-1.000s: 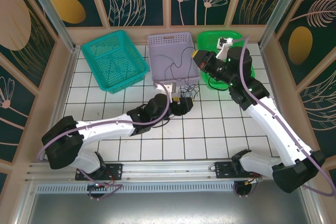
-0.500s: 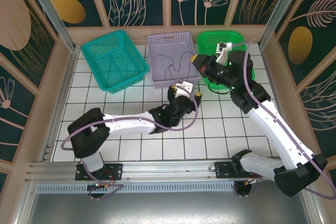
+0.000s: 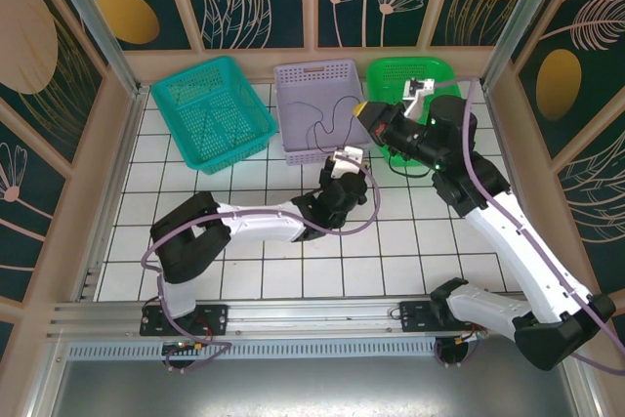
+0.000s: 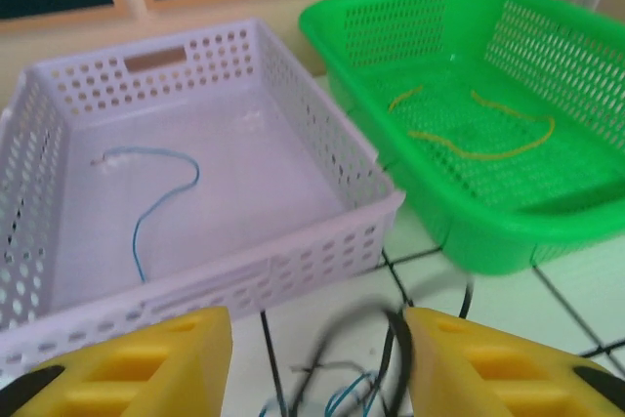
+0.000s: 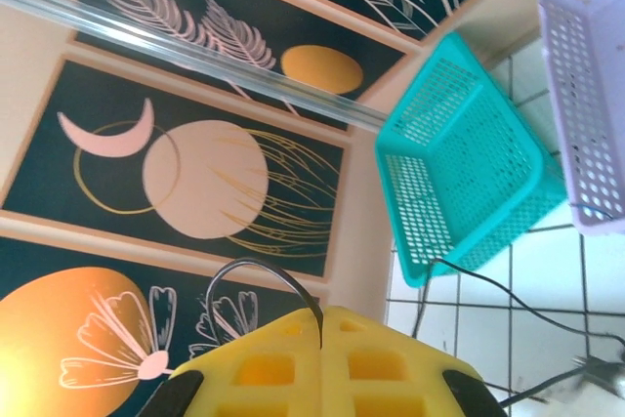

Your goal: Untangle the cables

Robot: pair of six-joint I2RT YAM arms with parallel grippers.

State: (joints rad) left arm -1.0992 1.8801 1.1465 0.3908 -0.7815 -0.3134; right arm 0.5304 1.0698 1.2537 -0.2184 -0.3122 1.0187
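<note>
A small tangle of black and blue cables [image 4: 363, 376] lies on the white tiles just in front of the lilac basket. My left gripper [image 4: 317, 339] straddles it, and its yellow fingers [image 4: 137, 363] stand apart with the strands between them. One black strand touches the right finger. In the top view the left gripper [image 3: 344, 163] covers most of the tangle. My right gripper [image 3: 365, 110] hovers over the gap between the lilac and green baskets. It is shut [image 5: 320, 317] on a black cable [image 5: 256, 264] that loops up from the pinch.
Three baskets line the back wall: teal [image 3: 210, 109], lilac [image 3: 314, 70] and green [image 3: 391, 70]. A blue wire [image 4: 161, 197] lies in the lilac basket [image 4: 244, 275], and a yellow wire [image 4: 479, 153] lies in the green basket [image 4: 508, 236]. Tiled floor lies open in front.
My left arm swung right and forward until its gripper sat over the tangle, and its jaws have narrowed. The right gripper shifted slightly back, still pinching the black cable.
</note>
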